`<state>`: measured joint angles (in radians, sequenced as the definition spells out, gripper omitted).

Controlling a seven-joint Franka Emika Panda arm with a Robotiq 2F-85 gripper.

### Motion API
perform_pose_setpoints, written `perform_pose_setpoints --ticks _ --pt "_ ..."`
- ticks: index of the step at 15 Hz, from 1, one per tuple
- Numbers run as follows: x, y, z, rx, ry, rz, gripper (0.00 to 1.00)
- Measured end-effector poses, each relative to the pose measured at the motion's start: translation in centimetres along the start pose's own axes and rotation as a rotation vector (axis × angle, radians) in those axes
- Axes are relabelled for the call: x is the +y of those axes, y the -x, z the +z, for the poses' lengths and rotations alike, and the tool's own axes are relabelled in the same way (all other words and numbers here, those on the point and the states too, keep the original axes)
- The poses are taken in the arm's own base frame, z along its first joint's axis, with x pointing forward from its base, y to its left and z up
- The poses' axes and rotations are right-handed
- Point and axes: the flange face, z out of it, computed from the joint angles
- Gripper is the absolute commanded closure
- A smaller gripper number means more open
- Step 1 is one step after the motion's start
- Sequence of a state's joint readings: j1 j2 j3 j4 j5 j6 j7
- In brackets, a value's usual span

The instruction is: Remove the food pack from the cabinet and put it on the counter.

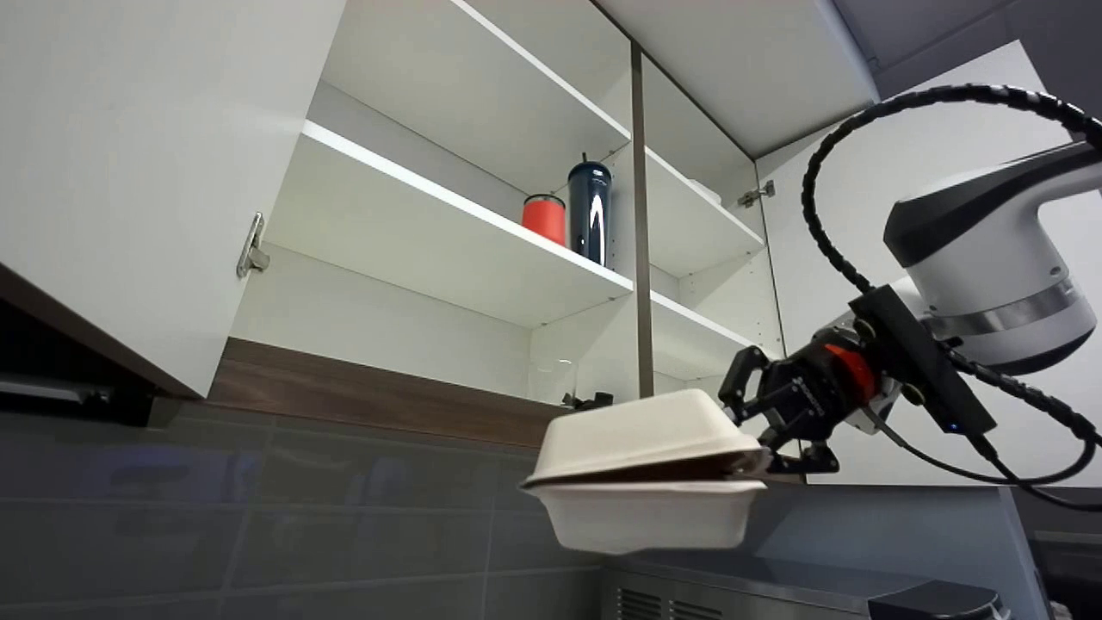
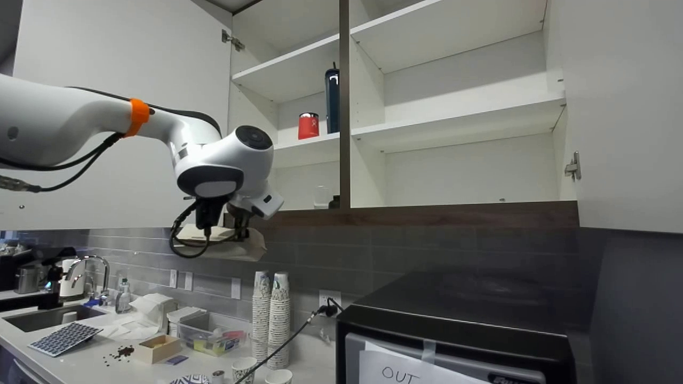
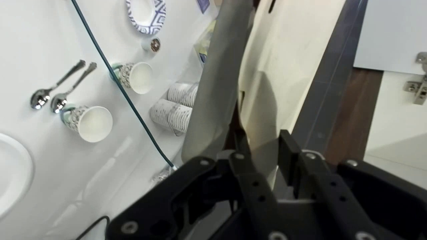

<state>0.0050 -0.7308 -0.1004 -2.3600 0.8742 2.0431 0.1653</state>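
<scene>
- Hand pinched the food pack by its lid; fingers straddled the lid wall, the inner one at the gap;
- pack hung in midair, out of the cabinet, well above the counter;
- probably light — foam or moulded fibre by the look; inside not readable, so load unknown;
- walls likely stiff enough to carry but easy to dent or crack; matte, so probably not very slippery;
- lid and base gaped apart — base could have swung down; a pinch across both rims, mid-side, would likely have been the safer hold
</scene>
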Motion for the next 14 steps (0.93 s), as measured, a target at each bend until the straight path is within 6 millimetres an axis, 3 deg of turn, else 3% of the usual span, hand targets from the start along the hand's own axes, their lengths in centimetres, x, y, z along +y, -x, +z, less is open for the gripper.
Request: perform_pose_setpoints --ticks 4,5,6,14 --pt "4.5 1.1 1.8 -0.068 0.055 0.031 0.94" --pt "5.4 1.3 2.2 -0.073 0.072 0.040 0.74" --pt "5.8 1.3 2.4 -0.076 0.077 0.045 0.74" --pt "5.5 1.2 2.3 -0.071 0.075 0.040 0.74"
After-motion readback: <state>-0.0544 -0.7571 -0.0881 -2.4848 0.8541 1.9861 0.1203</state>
